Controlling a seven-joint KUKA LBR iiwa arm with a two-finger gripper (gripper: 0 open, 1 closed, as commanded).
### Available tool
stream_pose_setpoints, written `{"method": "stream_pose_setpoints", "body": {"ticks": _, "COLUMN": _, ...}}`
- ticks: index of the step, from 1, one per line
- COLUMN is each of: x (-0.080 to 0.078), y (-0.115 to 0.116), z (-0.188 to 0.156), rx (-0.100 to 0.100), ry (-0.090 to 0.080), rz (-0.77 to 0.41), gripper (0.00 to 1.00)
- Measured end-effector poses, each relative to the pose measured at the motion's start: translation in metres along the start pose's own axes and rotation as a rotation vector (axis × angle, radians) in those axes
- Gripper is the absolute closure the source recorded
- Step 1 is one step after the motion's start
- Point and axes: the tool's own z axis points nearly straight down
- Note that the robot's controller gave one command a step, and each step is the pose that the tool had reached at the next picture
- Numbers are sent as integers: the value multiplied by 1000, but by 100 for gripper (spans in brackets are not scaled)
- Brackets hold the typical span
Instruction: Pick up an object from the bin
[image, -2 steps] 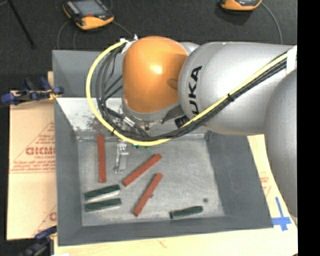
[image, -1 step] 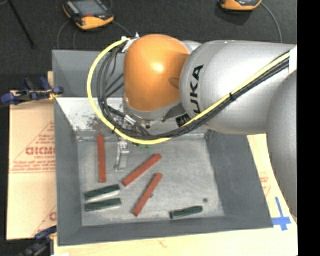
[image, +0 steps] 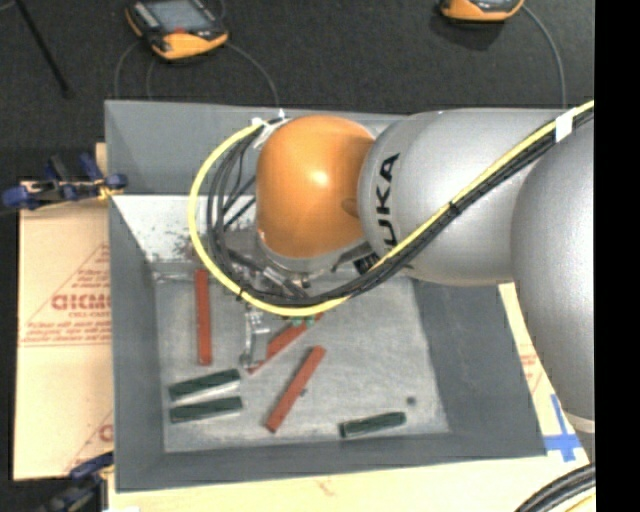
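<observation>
The gripper (image: 252, 360) hangs low over the middle of the bin (image: 135, 330), below the arm's orange wrist cover (image: 305, 185). Whether the claw stands apart or together cannot be told from this angle. Closest to it is a short red-brown stick (image: 286, 341), which looks the likeliest thing to take. Its lower-left end lies right at the claw's tip, and the rest runs up and to the right, away from the claw and partly under the wrist. The coming move turns on that slant: I judge the claw must close across the stick's narrow width, not along its length, and it sits at one end, not the middle. Just beyond, toward the view's bottom, a longer red-brown stick (image: 295, 388) lies on nearly the same slant, apart from the first. Left of the claw a third red-brown stick (image: 203, 318) lies nearly straight up the view. Farther off, two dark green sticks (image: 205, 396) lie side by side at lower left, and another green stick (image: 372, 425) sits alone by the bin's lower right wall.
</observation>
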Motion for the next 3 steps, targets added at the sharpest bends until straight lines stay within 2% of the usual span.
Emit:
{"method": "stream_pose_setpoints", "body": {"ticks": 1, "x": 6, "y": -34, "z": 33, "rx": 0, "ry": 3, "rz": -338, "gripper": 0}}
{"method": "stream_pose_setpoints", "body": {"ticks": 2, "x": -3, "y": -56, "z": 43, "rx": -2, "ry": 3, "rz": -233, "gripper": 0}}
{"method": "stream_pose_setpoints", "body": {"ticks": 3, "x": -13, "y": -56, "z": 115, "rx": 1, "ry": -3, "rz": -452, "gripper": 0}}
